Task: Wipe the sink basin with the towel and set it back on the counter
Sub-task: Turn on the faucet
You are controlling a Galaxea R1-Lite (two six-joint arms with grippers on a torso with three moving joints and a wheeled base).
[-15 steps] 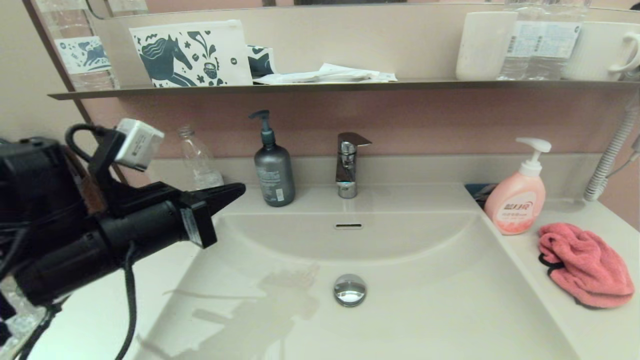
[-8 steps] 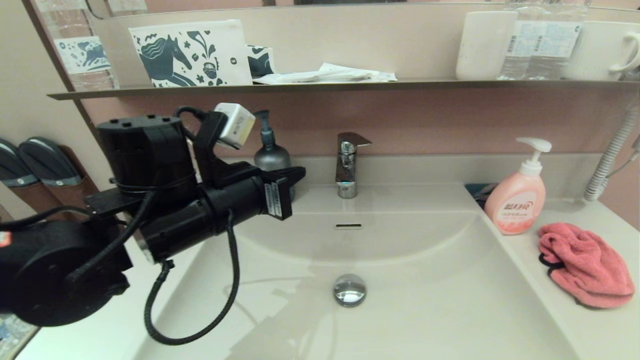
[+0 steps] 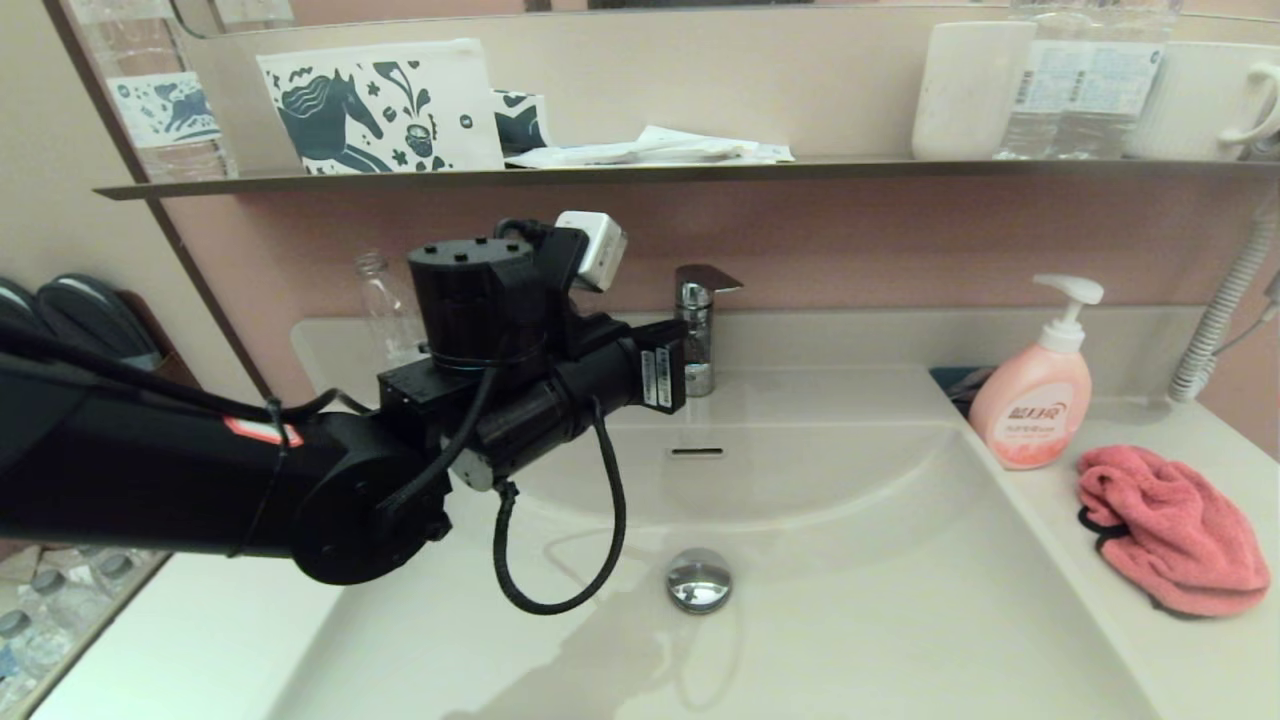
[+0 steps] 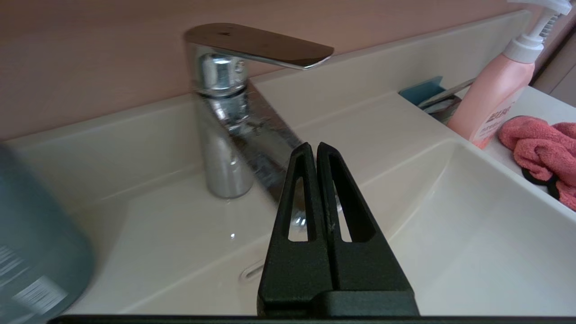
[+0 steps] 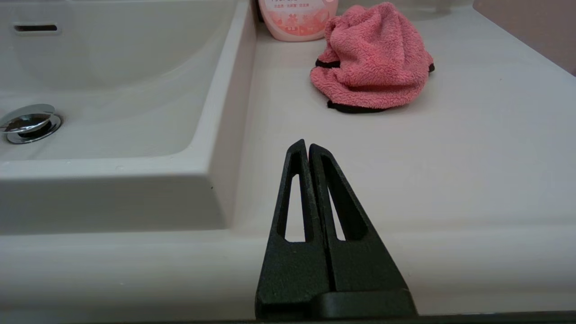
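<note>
Towel (image 3: 1170,530) is bunched up on the table (image 3: 1190,660) just beside the pink soap bottle (image 3: 1035,400). Left claw (image 4: 313,148) is closed, empty, hanging near the faucet (image 3: 697,330). Right claw (image 5: 307,146) is closed too, apart from the towel.

The smooth cream-white tabletop (image 3: 1150,640) carried a crumpled coral-pink terry towel with black edging (image 3: 1170,535) on its right side, just beside a pink pump soap bottle (image 3: 1032,405). Along the back stood a chrome faucet (image 3: 695,330) and a clear empty bottle (image 3: 388,310). Above, the thin dark metal shelf (image 3: 650,175) held a horse-printed pouch (image 3: 380,105), white cups (image 3: 968,90) and papers (image 3: 650,150).
</note>
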